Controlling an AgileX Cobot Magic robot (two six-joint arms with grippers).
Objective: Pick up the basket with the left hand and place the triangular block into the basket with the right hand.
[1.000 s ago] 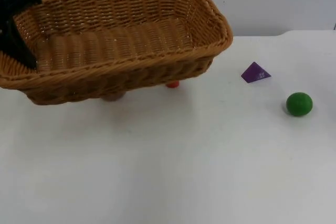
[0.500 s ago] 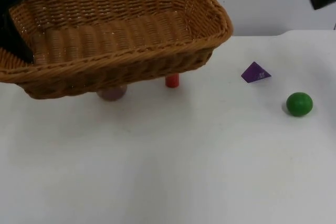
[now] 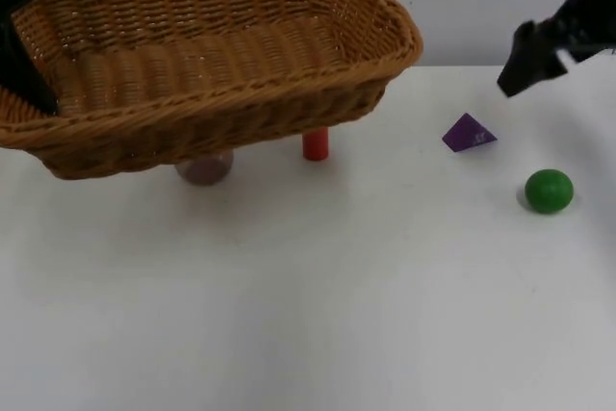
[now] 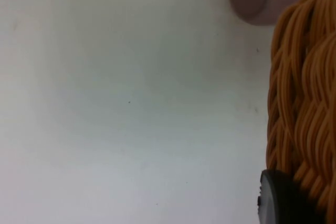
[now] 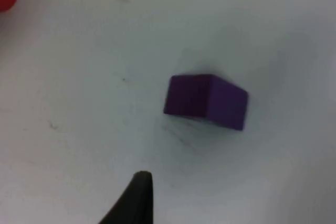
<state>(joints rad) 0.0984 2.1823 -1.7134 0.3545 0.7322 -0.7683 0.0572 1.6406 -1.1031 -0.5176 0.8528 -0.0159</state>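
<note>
Left gripper (image 3: 24, 40) sits at approx. 10 o'clock of the top view, clamped on the short end rim of the wicker basket (image 3: 212, 64); jaws closed on the weave, one black fingertip pressed against the basket wall (image 4: 302, 114) in the left wrist view. Basket is held off the white table (image 3: 308, 295), tilted, opening facing up and toward the camera; interior holds no items. Right gripper (image 3: 539, 45) is at approx. 2 o'clock, above the table, holding nothing and touching nothing; finger opening cannot be determined from these views. One black fingertip (image 5: 134, 200) shows in the right wrist view, apart from the block. Purple triangular block (image 3: 469, 133) lies on the table at approx. 3 o'clock of the basket, just below and left of the right gripper; same block (image 5: 206, 101) is seen in the right wrist view, resting flat, untouched. Green ball (image 3: 549, 191) lies at approx. 4 o'clock of the block, nearby. Red cylinder (image 3: 315, 143) stands upright behind the basket's lower edge; a mauve round piece (image 3: 204, 168) lies at 9 o'clock of it, part-hidden by the basket.
</note>
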